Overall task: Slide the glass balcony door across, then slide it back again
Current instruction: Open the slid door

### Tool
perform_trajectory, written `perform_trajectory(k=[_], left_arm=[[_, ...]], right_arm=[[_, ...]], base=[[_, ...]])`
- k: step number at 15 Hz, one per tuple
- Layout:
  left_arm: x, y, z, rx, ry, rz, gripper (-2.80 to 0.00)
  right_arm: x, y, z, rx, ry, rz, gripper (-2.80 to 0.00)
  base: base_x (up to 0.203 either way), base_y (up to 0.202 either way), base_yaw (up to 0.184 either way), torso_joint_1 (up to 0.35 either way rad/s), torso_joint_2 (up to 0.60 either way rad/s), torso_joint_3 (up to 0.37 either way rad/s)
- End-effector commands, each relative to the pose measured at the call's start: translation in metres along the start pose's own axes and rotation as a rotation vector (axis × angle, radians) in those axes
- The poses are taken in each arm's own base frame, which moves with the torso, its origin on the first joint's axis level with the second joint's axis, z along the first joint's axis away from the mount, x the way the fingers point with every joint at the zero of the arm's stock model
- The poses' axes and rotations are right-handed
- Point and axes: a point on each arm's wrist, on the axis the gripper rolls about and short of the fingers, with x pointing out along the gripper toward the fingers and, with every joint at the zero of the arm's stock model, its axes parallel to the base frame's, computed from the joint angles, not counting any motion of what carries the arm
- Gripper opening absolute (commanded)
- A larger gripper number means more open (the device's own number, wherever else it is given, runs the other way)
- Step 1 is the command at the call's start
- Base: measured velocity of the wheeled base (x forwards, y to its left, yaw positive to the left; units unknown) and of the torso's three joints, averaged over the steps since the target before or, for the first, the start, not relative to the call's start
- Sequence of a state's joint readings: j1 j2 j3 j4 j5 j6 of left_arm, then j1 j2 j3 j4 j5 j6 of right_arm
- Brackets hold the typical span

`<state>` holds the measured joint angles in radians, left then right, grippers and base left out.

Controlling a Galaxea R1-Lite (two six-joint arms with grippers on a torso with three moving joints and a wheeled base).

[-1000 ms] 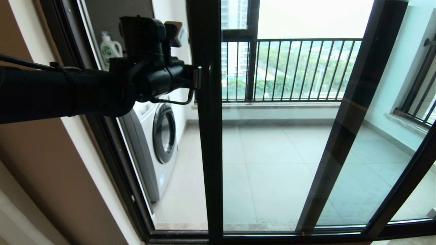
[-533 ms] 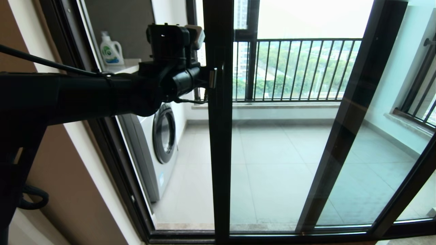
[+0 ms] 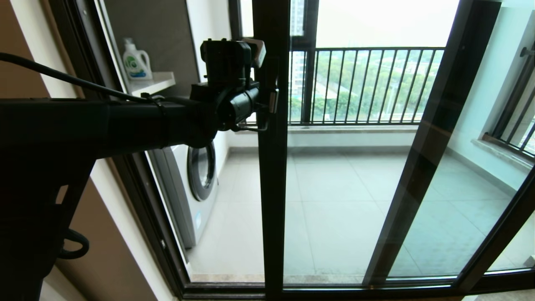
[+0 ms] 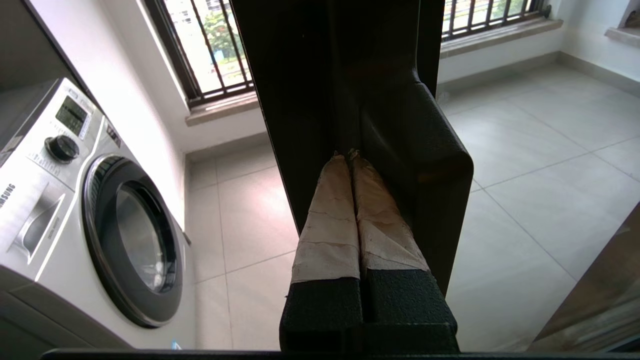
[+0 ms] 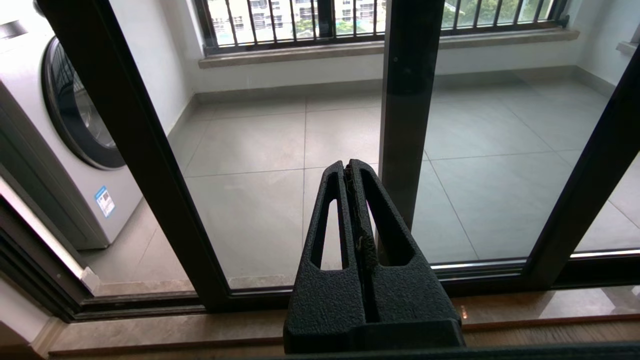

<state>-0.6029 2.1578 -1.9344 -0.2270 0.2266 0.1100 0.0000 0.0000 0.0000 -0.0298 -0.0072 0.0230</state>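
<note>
The glass balcony door [image 3: 334,188] has its black handle-side upright [image 3: 271,188] near the middle of the head view, and the doorway stands open to that upright's left. My left gripper [image 3: 267,102] is shut, with nothing between its taped fingertips [image 4: 340,190]. The tips are tucked in between the door's upright [image 4: 300,100] and its black bar handle [image 4: 430,170]. My right gripper [image 5: 348,165] is shut and empty, held low before the sill, out of the head view. The door's upright [image 5: 135,165] slants across the right wrist view.
A white washing machine [image 3: 196,184] stands on the balcony left of the opening, under a shelf with a detergent bottle [image 3: 136,60]. Another black-framed panel's upright [image 3: 418,167] slants at the right. A railing [image 3: 368,83] closes the balcony's far side. A barred window [image 3: 514,121] is at far right.
The door has slid to the right with my left gripper against its handle. The open gap on the left has widened. More of the shelf shows.
</note>
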Motion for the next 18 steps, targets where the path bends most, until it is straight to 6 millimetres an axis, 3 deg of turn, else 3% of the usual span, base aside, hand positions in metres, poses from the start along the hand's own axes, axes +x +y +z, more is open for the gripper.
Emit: perform_trajectory(k=[1,9,15,18], left_arm=[[0.002,-0.013,-0.002,-0.001,-0.008,-0.027,-2.80],[0.000,-0.039,-0.004,0.002,-0.007,-0.082,-2.80],[-0.006,-0.039,0.001,0.002,-0.008,-0.056,-2.80],[-0.025,-0.025,0.017,-0.007,0.002,-0.002,-2.80]], right_arm=[[0.001,0.000,-0.003,0.001,0.011,0.001,-2.80],[0.001,0.000,-0.003,0.001,0.011,0.001,-2.80],[0.001,0.000,-0.003,0.000,0.011,-0.001,-2.80],[0.001,0.000,-0.003,0.000,0.011,-0.001,-2.80]], base=[[0.000,0.000,0.000,0.000,0.00,0.000],[0.000,0.000,0.000,0.000,0.00,0.000],[0.000,0.000,0.000,0.000,0.00,0.000],[0.000,0.000,0.000,0.000,0.00,0.000]])
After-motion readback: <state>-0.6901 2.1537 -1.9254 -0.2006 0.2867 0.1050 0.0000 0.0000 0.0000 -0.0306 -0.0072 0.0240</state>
